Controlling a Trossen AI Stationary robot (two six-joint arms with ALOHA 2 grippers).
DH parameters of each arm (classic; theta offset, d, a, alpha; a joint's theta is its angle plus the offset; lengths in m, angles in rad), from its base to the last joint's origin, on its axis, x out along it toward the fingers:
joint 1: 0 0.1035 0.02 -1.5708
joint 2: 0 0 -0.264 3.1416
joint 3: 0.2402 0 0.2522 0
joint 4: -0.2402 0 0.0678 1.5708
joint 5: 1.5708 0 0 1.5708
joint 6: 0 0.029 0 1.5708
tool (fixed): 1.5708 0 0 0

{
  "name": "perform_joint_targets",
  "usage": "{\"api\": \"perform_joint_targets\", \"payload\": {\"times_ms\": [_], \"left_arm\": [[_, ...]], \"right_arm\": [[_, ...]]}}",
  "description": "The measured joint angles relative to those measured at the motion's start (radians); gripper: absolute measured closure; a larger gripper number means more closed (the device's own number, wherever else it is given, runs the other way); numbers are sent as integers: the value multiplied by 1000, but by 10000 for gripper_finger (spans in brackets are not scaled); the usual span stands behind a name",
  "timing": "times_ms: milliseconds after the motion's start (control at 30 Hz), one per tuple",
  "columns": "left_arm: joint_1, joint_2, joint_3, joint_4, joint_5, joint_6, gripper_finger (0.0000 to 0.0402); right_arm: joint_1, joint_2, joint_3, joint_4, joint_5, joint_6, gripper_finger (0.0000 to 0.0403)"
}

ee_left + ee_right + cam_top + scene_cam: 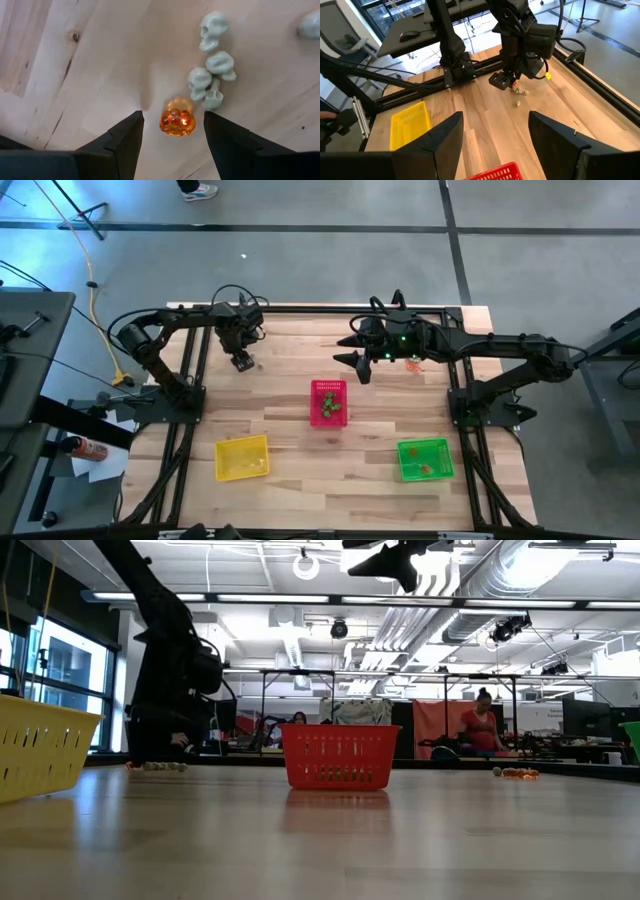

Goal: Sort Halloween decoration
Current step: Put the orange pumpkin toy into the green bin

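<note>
An orange pumpkin trinket [177, 121] lies on the wooden table, with several pale skull trinkets [210, 75] right beside it. My left gripper [172, 116] is open and low over the table's far left [242, 361]. Its fingers stand on either side of the pumpkin with a gap on each side. My right gripper [355, 362] is open and empty, high above the table's far middle [495, 116]. More small orange trinkets [413, 363] lie on the table under the right arm. The red basket [328, 402] holds some greenish trinkets, and the green basket [425, 460] holds an orange one.
The yellow basket [242, 458] stands near the front left, the green basket near the front right, and the red basket in the middle. Black frame rails [300, 310] run along the table's far edge and sides. People sit in the room behind [483, 730].
</note>
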Motion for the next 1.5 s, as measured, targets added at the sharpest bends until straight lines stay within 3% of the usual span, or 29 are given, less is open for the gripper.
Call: {"api": "perform_joint_targets", "payload": {"times_ms": [1067, 1500], "left_arm": [[5, 1, 0, 13, 14, -75, 202], [5, 68, 5, 5, 20, -82, 202]], "right_arm": [[0, 0, 0, 0, 0, 0, 183], [0, 0, 0, -14, 1, 25, 183]]}}
